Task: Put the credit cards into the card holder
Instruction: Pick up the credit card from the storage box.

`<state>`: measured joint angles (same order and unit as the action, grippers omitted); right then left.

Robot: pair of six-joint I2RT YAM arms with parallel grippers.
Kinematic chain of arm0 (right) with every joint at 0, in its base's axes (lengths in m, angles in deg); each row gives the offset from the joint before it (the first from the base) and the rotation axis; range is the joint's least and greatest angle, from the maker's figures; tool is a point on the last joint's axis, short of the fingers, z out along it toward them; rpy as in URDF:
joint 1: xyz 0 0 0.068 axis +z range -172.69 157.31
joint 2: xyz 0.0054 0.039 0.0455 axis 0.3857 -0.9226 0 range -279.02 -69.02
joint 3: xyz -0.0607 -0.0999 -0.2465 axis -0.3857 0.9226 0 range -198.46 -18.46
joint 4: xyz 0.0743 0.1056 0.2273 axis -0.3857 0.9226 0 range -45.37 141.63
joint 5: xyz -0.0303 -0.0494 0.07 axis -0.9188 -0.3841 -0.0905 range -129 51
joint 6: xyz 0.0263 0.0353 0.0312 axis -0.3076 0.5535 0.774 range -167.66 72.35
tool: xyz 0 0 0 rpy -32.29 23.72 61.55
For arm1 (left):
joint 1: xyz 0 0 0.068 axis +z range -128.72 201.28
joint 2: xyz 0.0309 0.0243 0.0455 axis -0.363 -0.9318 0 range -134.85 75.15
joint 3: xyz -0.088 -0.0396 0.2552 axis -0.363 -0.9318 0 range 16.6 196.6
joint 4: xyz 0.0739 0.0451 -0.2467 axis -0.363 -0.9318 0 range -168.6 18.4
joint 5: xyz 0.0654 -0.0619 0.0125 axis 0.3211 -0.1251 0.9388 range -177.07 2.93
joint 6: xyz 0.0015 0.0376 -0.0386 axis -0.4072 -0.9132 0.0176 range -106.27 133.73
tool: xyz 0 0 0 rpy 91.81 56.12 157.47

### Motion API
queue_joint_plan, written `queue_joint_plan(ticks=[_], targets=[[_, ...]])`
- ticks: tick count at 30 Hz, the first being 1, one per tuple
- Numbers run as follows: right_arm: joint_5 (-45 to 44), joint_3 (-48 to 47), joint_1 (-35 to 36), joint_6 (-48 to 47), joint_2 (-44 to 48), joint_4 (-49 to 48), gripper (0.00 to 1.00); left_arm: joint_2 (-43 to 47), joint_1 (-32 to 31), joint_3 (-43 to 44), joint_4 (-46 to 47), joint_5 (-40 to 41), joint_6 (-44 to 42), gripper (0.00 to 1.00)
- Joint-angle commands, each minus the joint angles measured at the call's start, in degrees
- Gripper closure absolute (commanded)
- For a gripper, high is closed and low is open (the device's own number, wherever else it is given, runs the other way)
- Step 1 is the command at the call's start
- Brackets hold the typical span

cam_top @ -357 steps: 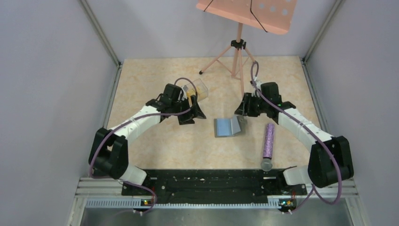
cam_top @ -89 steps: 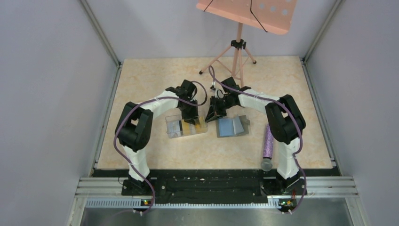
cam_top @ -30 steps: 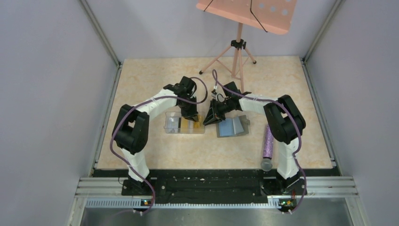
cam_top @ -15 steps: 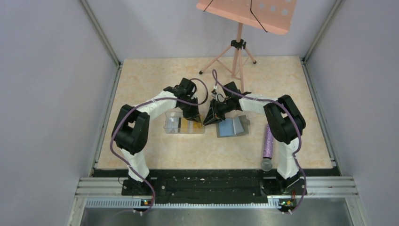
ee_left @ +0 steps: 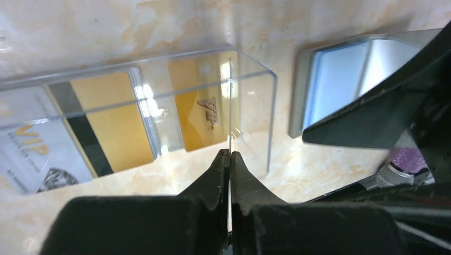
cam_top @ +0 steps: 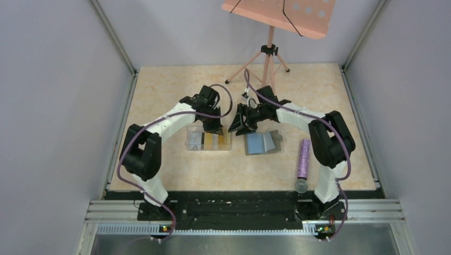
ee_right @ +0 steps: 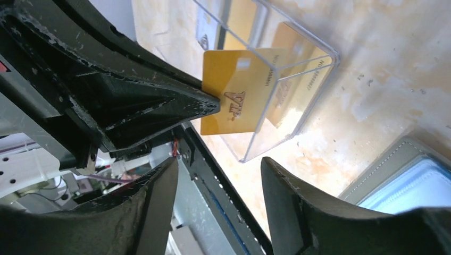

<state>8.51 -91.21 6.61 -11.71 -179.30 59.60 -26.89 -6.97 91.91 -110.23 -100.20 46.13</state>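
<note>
Yellow credit card (ee_right: pixel 236 90) clamped edge-on in the left end effector (ee_left: pixel 230 159) at the clear box (cam_top: pixel 207 139); right end effector (ee_right: pixel 218 167) apart; card holder (cam_top: pixel 260 142) open mid-table, just beside.

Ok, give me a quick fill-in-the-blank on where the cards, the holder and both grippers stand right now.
1. The left gripper is shut on one ____ credit card.
2. The right gripper has its jaws ____, with nothing between them.
3. The other credit cards lie ____ the clear box.
4. The card holder lies unfolded on the table between the clear box and a ____ tube.

Missing words: yellow; open; inside; purple.
</note>
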Motion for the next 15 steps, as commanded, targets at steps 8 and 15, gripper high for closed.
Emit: queue_joint_plan(ticks=[8,15], targets=[[4.37,3.76,-8.04,-3.70,14.69,-3.23,0.35,18.75,0.71,-3.81,8.56,-7.61,-1.46,1.00],[14.72,11.35,-13.89,-1.30,21.62,-10.61,0.38,22.15,0.99,-12.22,32.34,-26.59,8.75,1.00]])
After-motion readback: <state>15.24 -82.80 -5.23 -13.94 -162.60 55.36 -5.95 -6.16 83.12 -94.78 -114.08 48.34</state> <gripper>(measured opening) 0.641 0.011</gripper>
